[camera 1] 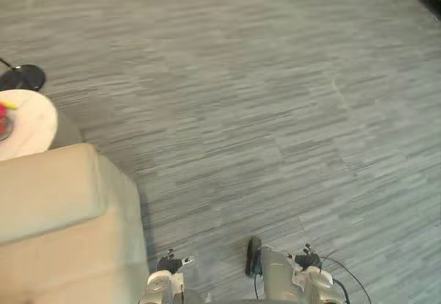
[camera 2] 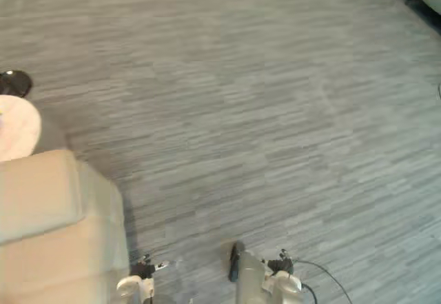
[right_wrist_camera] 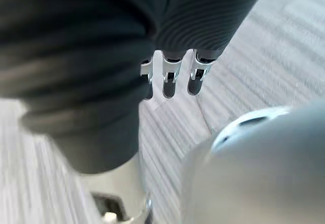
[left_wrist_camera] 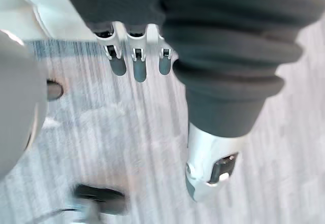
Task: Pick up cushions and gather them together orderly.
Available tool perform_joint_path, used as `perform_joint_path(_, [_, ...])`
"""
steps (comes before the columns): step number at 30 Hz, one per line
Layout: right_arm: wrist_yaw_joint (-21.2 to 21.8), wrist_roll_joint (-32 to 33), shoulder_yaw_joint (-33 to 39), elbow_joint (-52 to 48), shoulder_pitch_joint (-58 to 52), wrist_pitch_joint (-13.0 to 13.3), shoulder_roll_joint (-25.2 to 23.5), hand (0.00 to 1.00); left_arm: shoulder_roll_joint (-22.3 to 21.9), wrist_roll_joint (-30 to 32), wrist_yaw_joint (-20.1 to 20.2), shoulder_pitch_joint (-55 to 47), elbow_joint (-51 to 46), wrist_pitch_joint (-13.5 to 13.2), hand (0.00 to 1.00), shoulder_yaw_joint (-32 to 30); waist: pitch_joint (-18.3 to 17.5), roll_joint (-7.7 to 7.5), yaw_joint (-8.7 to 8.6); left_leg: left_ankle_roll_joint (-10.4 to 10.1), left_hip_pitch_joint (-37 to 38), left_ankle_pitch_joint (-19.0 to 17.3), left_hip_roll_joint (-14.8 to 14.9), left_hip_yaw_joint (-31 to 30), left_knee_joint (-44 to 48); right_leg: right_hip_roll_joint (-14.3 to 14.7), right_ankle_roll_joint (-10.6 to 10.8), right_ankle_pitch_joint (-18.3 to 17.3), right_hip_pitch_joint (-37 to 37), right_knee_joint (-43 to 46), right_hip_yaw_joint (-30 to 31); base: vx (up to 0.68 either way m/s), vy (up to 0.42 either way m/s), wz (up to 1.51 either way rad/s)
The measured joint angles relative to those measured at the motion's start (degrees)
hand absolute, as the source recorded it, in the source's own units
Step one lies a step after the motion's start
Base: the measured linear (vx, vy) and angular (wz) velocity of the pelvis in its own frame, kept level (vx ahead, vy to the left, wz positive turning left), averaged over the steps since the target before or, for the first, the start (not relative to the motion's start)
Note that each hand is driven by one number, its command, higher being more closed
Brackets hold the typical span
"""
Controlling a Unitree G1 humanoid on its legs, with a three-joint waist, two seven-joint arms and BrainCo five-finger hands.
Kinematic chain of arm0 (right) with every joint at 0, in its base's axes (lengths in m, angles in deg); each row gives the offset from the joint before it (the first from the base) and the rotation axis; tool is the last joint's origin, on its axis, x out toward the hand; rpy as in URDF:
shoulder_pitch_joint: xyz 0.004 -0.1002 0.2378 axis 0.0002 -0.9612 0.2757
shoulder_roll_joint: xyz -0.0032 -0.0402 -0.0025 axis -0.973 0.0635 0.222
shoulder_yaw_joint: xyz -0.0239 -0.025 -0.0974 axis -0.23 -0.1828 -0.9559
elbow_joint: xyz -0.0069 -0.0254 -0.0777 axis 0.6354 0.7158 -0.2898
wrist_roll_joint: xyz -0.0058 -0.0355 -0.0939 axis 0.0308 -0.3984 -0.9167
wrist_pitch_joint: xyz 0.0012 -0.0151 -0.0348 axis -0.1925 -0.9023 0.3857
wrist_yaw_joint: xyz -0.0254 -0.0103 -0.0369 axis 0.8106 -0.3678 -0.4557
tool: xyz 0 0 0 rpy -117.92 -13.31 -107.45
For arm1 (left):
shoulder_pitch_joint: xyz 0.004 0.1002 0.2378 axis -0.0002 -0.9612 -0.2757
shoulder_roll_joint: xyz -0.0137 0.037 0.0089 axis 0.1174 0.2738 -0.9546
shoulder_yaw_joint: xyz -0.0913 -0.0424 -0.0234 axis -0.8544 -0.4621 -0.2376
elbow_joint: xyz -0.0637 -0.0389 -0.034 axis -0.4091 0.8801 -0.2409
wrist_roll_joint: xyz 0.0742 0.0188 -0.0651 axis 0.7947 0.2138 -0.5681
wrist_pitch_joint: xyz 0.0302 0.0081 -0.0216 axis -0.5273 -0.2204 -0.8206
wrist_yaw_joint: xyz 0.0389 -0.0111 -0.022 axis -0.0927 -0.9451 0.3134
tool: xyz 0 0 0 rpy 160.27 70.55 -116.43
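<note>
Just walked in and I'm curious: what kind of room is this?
Probably a lounge or sitting area: a beige sofa, a round white side table beside it, and grey striped carpet across the floor.

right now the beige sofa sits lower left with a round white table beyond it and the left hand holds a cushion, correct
Not quite: the left hand holds nothing; the left wrist view shows its fingers straight over the floor. The sofa and table are as you said.
</note>
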Motion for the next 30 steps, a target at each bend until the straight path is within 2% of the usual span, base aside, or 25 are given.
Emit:
perform_joint_path(1, [0.0, 0.0, 0.1, 0.3, 0.3, -0.1, 0.0, 0.00, -0.3, 0.0, 0.0, 0.1, 0.1, 0.0, 0.00, -0.5, 0.1, 0.60, -0.12, -1.7, -1.2, 1.0, 1.1, -0.9, 2.8, 1.0, -0.9, -1.3, 0.8, 0.2, -0.4, 0.48, -0.417, -0.31])
perform_joint_path(2, [0.0, -0.1, 0.7, 0.4, 0.1, 0.0, 0.1, 0.00, -0.7, 0.0, 0.0, 0.4, -0.1, 0.0, 0.00, -1.6, 0.3, 0.78, -0.55, -1.3, -3.8, 3.8, 1.8, -3.0, 10.2, 2.1, -1.9, -3.2, 2.0, 0.5, -0.5, 0.46, -0.428, -0.15])
perform_joint_path(3, [0.0, 0.1, 1.0, 0.3, -0.1, -0.1, 0.0, 0.00, -1.6, 0.0, 0.0, 0.3, -0.4, 0.0, 0.00, -3.2, 0.6, 1.15, -0.54, 1.9, -7.0, 8.2, 2.4, -4.7, 19.1, 3.3, -2.9, -4.5, 4.3, 0.0, -0.5, 0.46, -0.424, -0.24])
perform_joint_path(4, [-0.1, 0.8, 1.0, -0.2, -0.8, 0.0, -0.3, 0.00, -2.3, 0.0, -0.1, 0.3, -1.5, 0.0, 0.00, -4.9, 1.1, 1.74, -0.47, 5.6, -11.3, 16.0, 3.2, -7.0, 30.7, 4.6, -4.0, -5.7, 8.2, -1.4, -0.1, 0.46, -0.360, -0.46])
perform_joint_path(5, [-0.3, 2.1, 1.0, -0.3, -1.2, 0.0, -0.2, 0.00, -2.6, -0.1, -0.1, 0.1, -2.6, -0.1, 0.00, -4.9, 1.6, 1.96, 0.17, 5.0, -14.6, 15.4, 4.2, -7.6, 39.9, 6.5, -5.0, -6.3, 12.4, -3.2, 1.0, 0.37, -0.245, -0.52])
perform_joint_path(7, [-0.4, 2.9, 0.7, -0.5, -1.6, 0.1, -1.0, 0.00, -2.5, -0.2, 0.0, 0.0, -4.3, -0.3, 0.00, -4.9, 2.0, 1.19, 0.67, 2.6, -19.2, 13.4, 3.7, -7.0, 46.3, 7.5, -6.2, -7.1, 18.1, -6.1, 2.5, 0.44, -0.265, -0.53])
perform_joint_path(8, [-0.4, 3.9, 0.4, -0.6, -1.8, 0.1, -1.5, 0.00, -2.5, -0.3, 0.0, 0.0, -5.4, -0.5, 0.00, -4.8, 2.2, 0.26, 0.90, 2.6, -21.6, 12.4, 2.9, -6.4, 46.4, 7.5, -6.4, -7.5, 20.5, -7.9, 3.6, 0.50, -0.297, -0.64])
perform_joint_path(9, [-0.4, 4.4, 0.4, -0.9, -1.9, 0.1, -2.0, 0.00, -2.8, -0.8, 0.0, 0.1, -6.7, -0.5, 0.00, -4.8, 2.1, 0.09, 1.30, 2.6, -26.7, 10.4, 1.9, -4.7, 44.1, 8.3, -6.6, -8.5, 23.2, -10.6, 5.6, 0.38, -0.213, -0.54])
perform_joint_path(10, [-0.4, 4.5, 0.4, -0.9, -2.0, 0.1, -2.1, 0.00, -2.8, -0.9, 0.0, 0.1, -6.8, -0.6, 0.00, -4.8, 2.0, 0.18, 1.37, 2.5, -27.3, 10.1, 1.8, -4.6, 43.3, 8.5, -6.6, -8.7, 23.5, -10.9, 5.9, 0.29, -0.128, -0.56])
perform_joint_path(11, [-0.4, 5.0, 0.5, -1.0, -1.6, 0.1, -2.1, 0.00, -3.4, -1.3, 0.0, 0.4, -6.9, -0.6, 0.00, -4.8, 1.9, 0.30, 1.70, 2.3, -28.9, 8.5, 0.6, -3.7, 37.4, 8.9, -6.0, -9.3, 24.8, -11.4, 7.0, 0.33, -0.029, -0.53])
perform_joint_path(12, [-0.4, 6.1, 0.5, -1.0, -1.6, 0.1, -2.2, 0.00, -3.7, -1.3, -0.1, 0.6, -6.9, -0.7, 0.00, -4.8, 2.0, 0.15, 2.04, 1.6, -28.9, 7.5, -2.7, -4.2, 25.3, 9.2, -5.0, -10.1, 26.8, -12.3, 9.2, 0.34, -0.003, -0.57])
perform_joint_path(13, [-0.4, 6.1, 0.5, -1.0, -1.5, 0.1, -2.2, 0.00, -3.7, -1.3, 0.0, 0.7, -6.9, -0.8, 0.00, -4.8, 2.0, 0.13, 2.08, 1.6, -28.8, 7.5, -3.7, -4.5, 22.3, 9.2, -5.0, -10.3, 27.3, -12.6, 9.7, 0.44, 0.040, -0.74])
perform_joint_path(14, [-0.5, 6.1, 0.6, -0.9, -1.0, 0.1, -2.2, 0.00, -4.0, -1.3, 0.0, 0.9, -6.9, -1.0, 0.00, -4.8, 1.9, 0.06, 2.21, 1.3, -28.8, 8.5, -6.5, -6.5, 13.7, 9.2, -4.4, -11.1, 28.2, -13.1, 11.7, 0.41, 0.101, -0.91])
perform_joint_path(15, [-0.5, 6.1, 0.5, -0.9, -0.7, 0.1, -2.3, 0.00, -4.0, -1.3, 0.1, 0.9, -6.9, -1.1, 0.00, -4.8, 1.7, -0.22, 2.43, 2.3, -28.6, 12.1, -8.4, -8.5, 8.2, 9.2, -3.6, -12.1, 28.9, -13.4, 14.3, 0.43, 0.132, -1.00])
perform_joint_path(16, [-0.5, 6.1, 0.5, -0.9, -0.7, 0.1, -2.5, 0.00, -4.0, -1.3, 0.1, 0.9, -6.9, -1.2, 0.00, -4.8, 1.6, -0.46, 2.58, 2.9, -28.5, 13.7, -8.8, -8.9, 7.9, 9.1, -3.2, -12.5, 29.2, -13.4, 15.5, 0.47, 0.179, -1.03])
perform_joint_path(17, [-0.7, 6.1, 0.5, -1.0, -1.1, 0.0, -3.7, 0.00, -3.4, -1.3, 0.1, 0.9, -7.0, -1.1, 0.00, -4.8, 0.3, -1.81, 2.80, 4.3, -27.8, 13.9, -9.7, -7.3, 8.7, 7.8, -2.0, -13.9, 29.1, -12.5, 18.3, 0.51, 0.178, -0.71])
perform_joint_path(19, [-1.0, 6.0, 0.9, -1.1, -2.0, 0.0, -4.4, 0.00, -3.5, -1.3, 0.1, 0.9, -7.2, -1.1, 0.00, -4.8, 0.0, -3.24, 2.47, 5.6, -26.4, 10.6, -9.4, -4.2, 11.0, 6.9, -0.4, -14.8, 28.5, -8.5, 20.2, 0.51, 0.170, -0.75])
perform_joint_path(20, [-1.0, 6.0, 0.9, -1.1, -2.4, 0.0, -5.1, 0.00, -3.4, -1.3, 0.1, 0.9, -7.2, -1.1, 0.00, -4.8, -0.4, -3.91, 2.58, 6.1, -25.2, 8.8, -9.3, -2.3, 12.1, 6.3, 1.4, -15.8, 27.5, -4.4, 20.4, 0.44, 0.165, -1.05])
perform_joint_path(21, [-0.9, 6.0, 0.8, -1.2, -2.4, 0.0, -5.8, 0.00, -3.4, -1.2, 0.1, 0.9, -6.9, -0.6, 0.00, -4.2, -0.5, -4.15, 2.72, 7.3, -21.6, 6.2, -8.8, 0.8, 12.2, 5.4, 4.9, -15.8, 23.3, 8.2, 19.6, 0.42, 0.158, -0.94])
perform_joint_path(22, [-0.8, 6.0, 0.5, -1.2, -2.3, 0.0, -5.8, 0.00, -3.5, -1.2, 0.1, 0.9, -6.7, -0.3, 0.00, -3.8, -0.5, -4.08, 2.72, 7.5, -20.4, 5.6, -8.7, 1.2, 12.1, 5.0, 6.5, -15.7, 21.4, 12.7, 18.8, 0.36, 0.153, -1.04])
perform_joint_path(23, [-0.5, 5.9, 0.4, -1.5, -2.3, 0.0, -5.8, 0.00, -3.6, -1.2, 0.0, 0.9, -6.2, -0.1, 0.00, -3.1, -0.5, -3.94, 2.68, 7.8, -17.9, 4.3, -8.4, 2.9, 11.8, 3.6, 6.8, -16.0, 18.1, 19.7, 16.1, 0.32, 0.146, -0.84])
perform_joint_path(24, [-0.2, 5.9, 0.4, -2.7, -2.4, 0.0, -5.8, 0.00, -3.5, -1.2, -0.1, 1.0, -5.7, 0.1, 0.00, -2.0, -0.7, -3.48, 2.36, 7.8, -15.1, 3.0, -7.7, 4.2, 10.9, 1.4, 5.7, -16.6, 14.7, 24.0, 11.0, 0.35, 0.131, -0.72])
perform_joint_path(25, [-0.3, 5.8, 0.4, -3.1, -2.4, 0.1, -5.8, 0.00, -3.5, -1.3, -0.1, 1.1, -5.6, 0.1, 0.00, -1.8, -0.8, -3.40, 2.16, 7.6, -14.3, 2.7, -7.4, 4.7, 10.3, 0.9, 5.1, -16.9, 13.7, 24.1, 9.3, 0.27, 0.069, -0.55])
perform_joint_path(28, [-0.2, 5.8, 0.9, -3.0, -2.4, 0.4, -5.8, 0.00, -3.5, -1.3, -0.2, 1.9, -4.2, 0.1, 0.00, -1.9, -0.9, -2.72, 2.00, 6.8, -7.6, 2.3, -5.1, 8.0, 3.8, -1.0, 3.6, -17.5, 10.4, 15.0, 0.8, 0.31, -0.022, -0.57])
perform_joint_path(30, [-0.3, 5.7, 1.3, -2.9, -2.0, 0.7, -5.7, 0.00, -2.9, -1.2, -0.2, 2.5, -3.5, 0.0, 0.00, -1.2, -1.0, -2.71, 1.66, 5.7, -5.8, 2.4, -3.8, 9.3, 1.2, -0.9, 2.8, -14.2, 7.1, 5.9, -1.3, 0.30, -0.102, -0.42])
